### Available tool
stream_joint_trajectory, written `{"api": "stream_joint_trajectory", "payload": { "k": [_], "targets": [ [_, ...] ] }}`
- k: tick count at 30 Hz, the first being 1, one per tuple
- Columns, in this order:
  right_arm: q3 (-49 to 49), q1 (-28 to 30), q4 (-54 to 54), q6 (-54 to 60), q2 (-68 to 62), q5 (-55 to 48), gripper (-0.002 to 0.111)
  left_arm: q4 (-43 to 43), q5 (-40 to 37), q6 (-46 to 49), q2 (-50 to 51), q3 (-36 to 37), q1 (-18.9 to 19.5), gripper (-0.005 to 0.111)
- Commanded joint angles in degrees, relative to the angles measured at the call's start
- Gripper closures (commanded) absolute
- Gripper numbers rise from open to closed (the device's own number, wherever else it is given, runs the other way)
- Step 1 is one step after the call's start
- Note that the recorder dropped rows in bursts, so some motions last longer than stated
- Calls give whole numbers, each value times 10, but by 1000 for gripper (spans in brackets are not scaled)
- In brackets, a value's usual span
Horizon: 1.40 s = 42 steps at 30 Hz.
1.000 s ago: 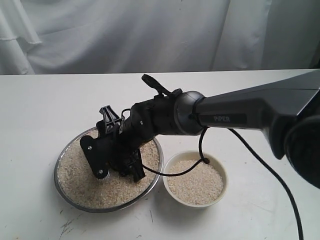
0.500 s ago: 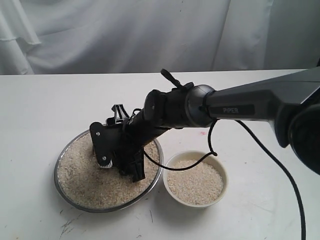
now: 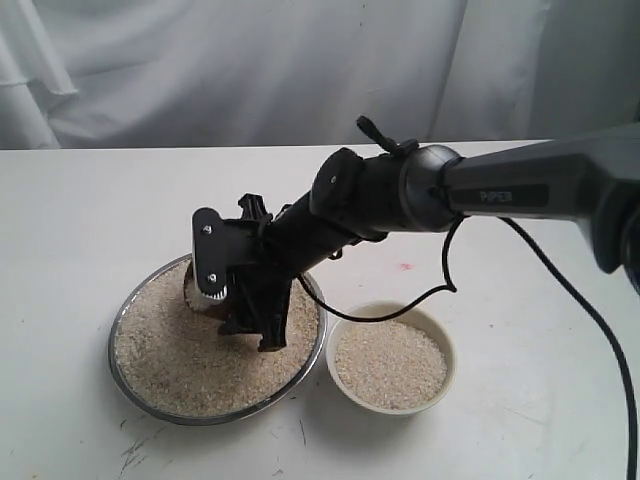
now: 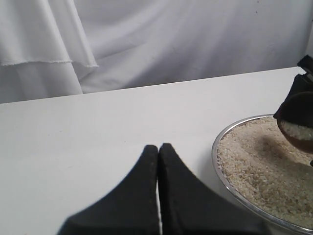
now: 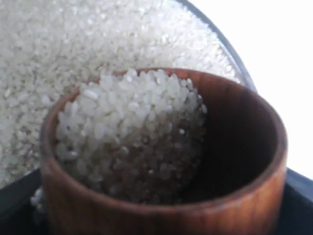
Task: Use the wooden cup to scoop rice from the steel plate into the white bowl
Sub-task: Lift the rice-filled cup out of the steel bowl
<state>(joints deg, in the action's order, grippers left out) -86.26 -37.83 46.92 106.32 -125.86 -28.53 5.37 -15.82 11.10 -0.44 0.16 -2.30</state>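
Loaded cup (image 5: 146, 215) above the plate (image 3: 150, 405): the cup is held by the right pincer (image 3: 235, 300), whose dark fingers close on its sides, and it is low over the far left part of the plate's rice (image 3: 190, 370), just lifting from the grain bed. The charge in the cup is banked high against one wall, with the opposite wall bare, so the cup appears tilted. The likely failure is therefore spillage: a quick swing or a further roll of the wrist could shed grains onto the surface (image 3: 100, 200) between the plate and the bowl (image 3: 448, 345), which stands just beside the plate's right rim. The bowl is only partly filled, so a pour is unlikely to overflow it, but the black cable (image 3: 400, 310) drooping across its far edge might drag through the grain. The right wrist view best shows the fill and the banked charge. The exterior view hides the cup almost wholly behind the pincer but alone shows the bowl. The left wrist view shows the cup side-on over the plate, and the left pincer (image 4: 158, 149) closed and empty, well apart.
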Motion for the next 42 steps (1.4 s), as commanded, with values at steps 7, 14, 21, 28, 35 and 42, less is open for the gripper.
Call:
{"api": "stream_joint_trajectory", "payload": {
  "k": [7, 14, 21, 28, 35, 42],
  "targets": [
    [1, 45, 133, 3, 58, -73, 108, 1, 6, -2, 4, -2, -4, 107],
    [1, 62, 165, -1, 85, -127, 108, 1, 6, -2, 4, -2, -4, 107],
    [52, 62, 189, -3, 124, -123, 108, 1, 6, -2, 4, -2, -4, 107],
    [117, 62, 257, 60, 150, -88, 108, 1, 6, -2, 4, -2, -4, 107],
    [121, 65, 383, 128, 127, -86, 108, 1, 6, -2, 4, -2, -4, 107],
    [121, 69, 394, 142, 106, -116, 108, 1, 6, -2, 4, -2, -4, 107]
  ]
}}
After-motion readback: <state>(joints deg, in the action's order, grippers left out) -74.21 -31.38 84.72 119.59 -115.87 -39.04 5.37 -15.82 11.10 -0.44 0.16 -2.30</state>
